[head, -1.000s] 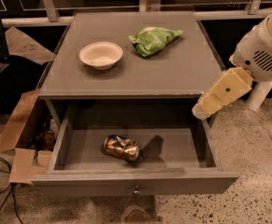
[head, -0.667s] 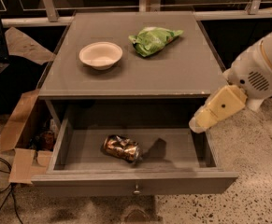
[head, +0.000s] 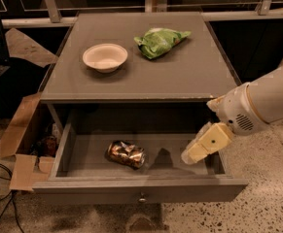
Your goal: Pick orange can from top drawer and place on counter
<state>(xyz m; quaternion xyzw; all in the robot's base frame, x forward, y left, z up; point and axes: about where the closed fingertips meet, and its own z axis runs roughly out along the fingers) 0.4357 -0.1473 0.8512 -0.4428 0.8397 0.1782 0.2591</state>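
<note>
Camera view looks down at a grey cabinet from the front, so going left to right: an open cardboard (head: 20, 139) box stands by the cabinet's left side on the floor. Up on the worktop (head: 189, 79) there's a white bowl (head: 105, 57) sitting left of centre, empty as far as I can see. Below it the drawer (head: 107, 190) is pulled right out, little round knob (head: 142, 198) in the middle of its front. The can (head: 126, 153) is lying on its side on the drawer floor, a bit left of the middle, pretty crumpled and shiny. Back up top, a green bag (head: 160, 40) lies near the back of the worktop, right of the bowl and not touching it. Then the hand (head: 193, 154) is down over the right part of the open drawer, pointing down and left toward the can but well apart from it, with a shadow on the drawer floor between them. It isn't holding anything, and honestly I can't tell if it's wide or narrow from this angle. The white arm (head: 257, 108) comes in from the right edge
</note>
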